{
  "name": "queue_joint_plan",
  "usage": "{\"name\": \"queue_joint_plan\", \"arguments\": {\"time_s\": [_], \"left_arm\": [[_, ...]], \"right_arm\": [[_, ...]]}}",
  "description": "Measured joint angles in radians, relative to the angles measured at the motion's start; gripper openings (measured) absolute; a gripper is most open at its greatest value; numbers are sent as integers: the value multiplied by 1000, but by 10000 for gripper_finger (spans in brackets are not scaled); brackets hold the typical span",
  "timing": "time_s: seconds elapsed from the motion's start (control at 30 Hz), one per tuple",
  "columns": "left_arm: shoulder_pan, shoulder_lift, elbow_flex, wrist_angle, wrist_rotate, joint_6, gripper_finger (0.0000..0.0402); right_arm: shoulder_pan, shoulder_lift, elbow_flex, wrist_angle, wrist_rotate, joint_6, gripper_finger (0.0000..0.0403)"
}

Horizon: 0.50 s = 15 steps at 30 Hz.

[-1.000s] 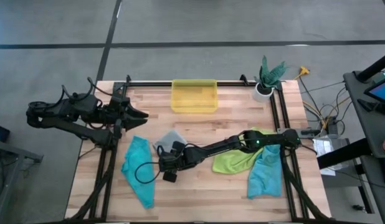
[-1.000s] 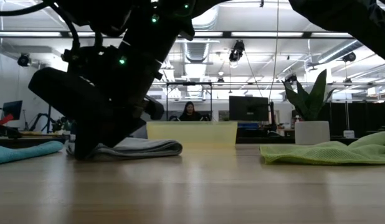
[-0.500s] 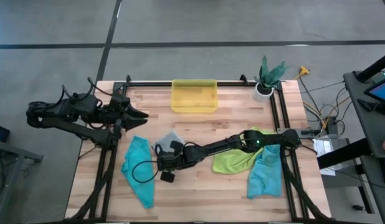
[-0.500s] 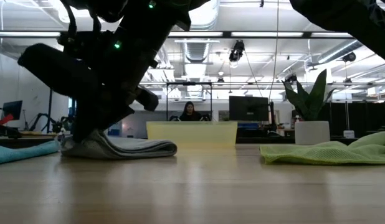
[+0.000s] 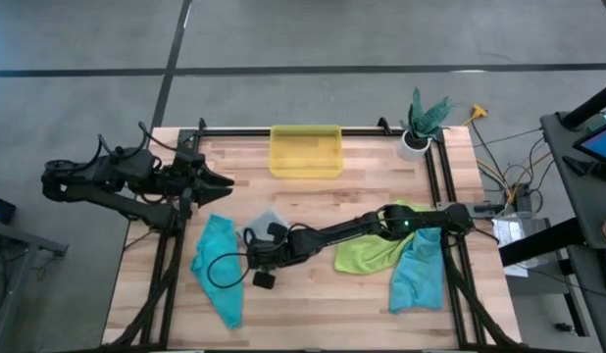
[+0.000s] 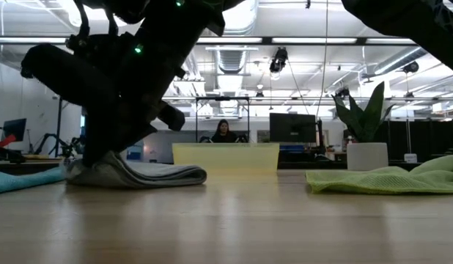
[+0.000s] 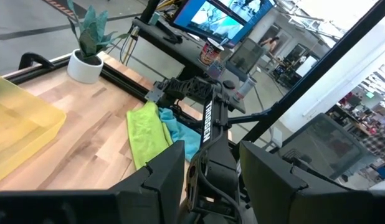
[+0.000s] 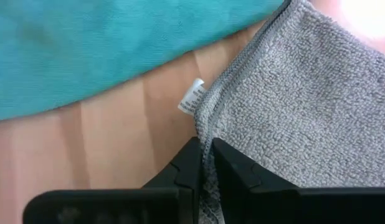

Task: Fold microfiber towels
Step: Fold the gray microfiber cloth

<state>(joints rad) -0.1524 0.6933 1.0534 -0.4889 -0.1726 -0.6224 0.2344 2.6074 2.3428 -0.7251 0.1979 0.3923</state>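
Right gripper (image 8: 206,163) now pinching grey towel (image 8: 292,106) edge, jaws spread a second ago; towel mid-table beside teal towel (image 5: 217,265), folded, long axis across table; left gripper (image 5: 225,181) spread, idle

1. high view: overhead, straight down on the whole table (image 5: 381,294).
2. low view: tabletop height, level, facing the room.
3. wrist views: right close, looking down; left looking out across table and room.
4. high and low share the yellow bin (image 5: 305,151).

nubbly matt grey cloth (image 8: 317,106) with stitched hem lies on smooth wood table (image 8: 118,143).
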Motion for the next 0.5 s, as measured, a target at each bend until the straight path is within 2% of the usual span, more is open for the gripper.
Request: {"name": "queue_joint_plan", "arguments": {"time_s": [0.13,0.5], "left_arm": [[0,0,0,0,0,0,140],[0,0,0,0,0,0,140]], "right_arm": [[-6,-2,0,2,-86,14,33],[-17,-2,4,0,-150,47,34]]}}
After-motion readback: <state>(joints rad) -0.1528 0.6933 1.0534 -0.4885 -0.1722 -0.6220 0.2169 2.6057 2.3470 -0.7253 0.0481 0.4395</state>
